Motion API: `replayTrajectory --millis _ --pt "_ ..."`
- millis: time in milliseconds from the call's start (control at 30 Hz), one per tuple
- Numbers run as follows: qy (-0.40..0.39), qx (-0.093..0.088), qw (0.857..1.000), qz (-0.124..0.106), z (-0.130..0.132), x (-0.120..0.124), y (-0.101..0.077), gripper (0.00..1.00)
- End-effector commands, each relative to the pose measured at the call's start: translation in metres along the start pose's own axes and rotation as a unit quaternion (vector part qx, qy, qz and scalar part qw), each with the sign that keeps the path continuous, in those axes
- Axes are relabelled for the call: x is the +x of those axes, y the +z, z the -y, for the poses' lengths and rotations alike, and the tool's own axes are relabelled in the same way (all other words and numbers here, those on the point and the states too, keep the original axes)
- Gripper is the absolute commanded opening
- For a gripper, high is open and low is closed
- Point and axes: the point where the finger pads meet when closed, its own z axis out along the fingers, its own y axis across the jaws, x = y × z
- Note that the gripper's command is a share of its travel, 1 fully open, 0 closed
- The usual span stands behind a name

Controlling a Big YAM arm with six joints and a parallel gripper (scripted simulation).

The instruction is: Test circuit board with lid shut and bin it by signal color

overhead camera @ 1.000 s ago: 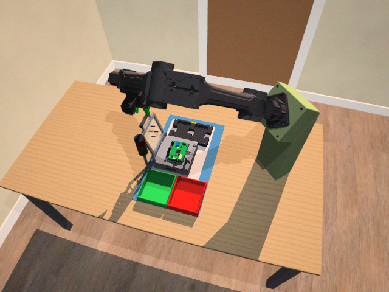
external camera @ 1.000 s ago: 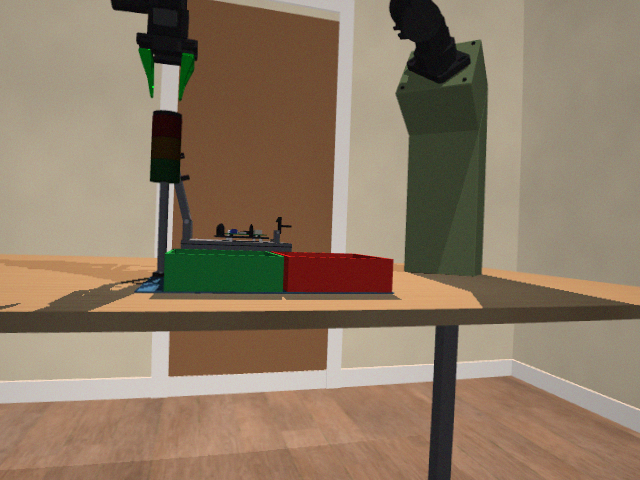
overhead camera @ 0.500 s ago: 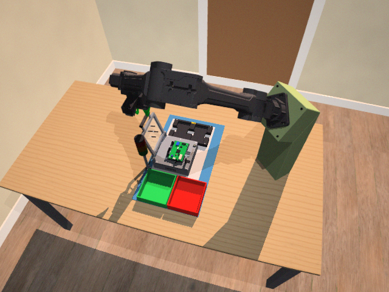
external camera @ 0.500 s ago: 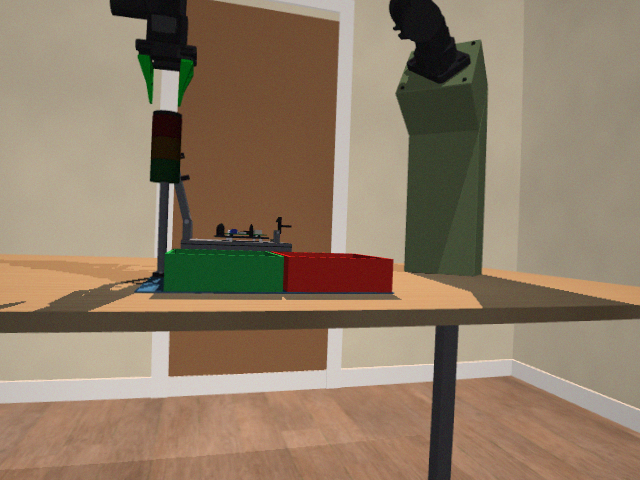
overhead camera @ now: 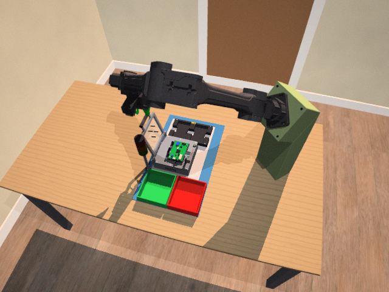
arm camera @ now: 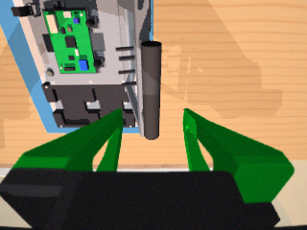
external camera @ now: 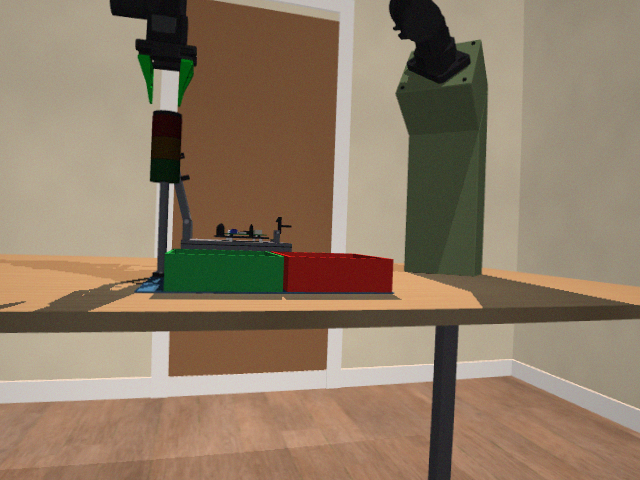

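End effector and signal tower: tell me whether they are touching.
Apart. In the exterior view the end effector hangs behind the signal tower, with a strip of wall showing between the green fingertips and the tower's top.
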Motion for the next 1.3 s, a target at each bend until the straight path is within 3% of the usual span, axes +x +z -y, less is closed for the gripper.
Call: replayTrajectory --millis 0,233,667,767,800,1267 --pt "0.005 0.003 1.0 -0.002 0.002 0.006 0.002 0.48" --pt "0.004 0.002 1.0 -0.001 0.002 0.003 0.008 0.48" --pt "0.002 -0.001 1.0 0.002 -0.001 0.001 0.044 0.48" --pt "0.005 0.002 1.0 -0.001 0.0 0.005 0.042 0.48" --pt "0.006 0.01 1.0 -0.005 0.007 0.01 0.037 0.48" --pt "-0.001 0.004 1.0 0.001 0.004 0.001 0.044 0.48"
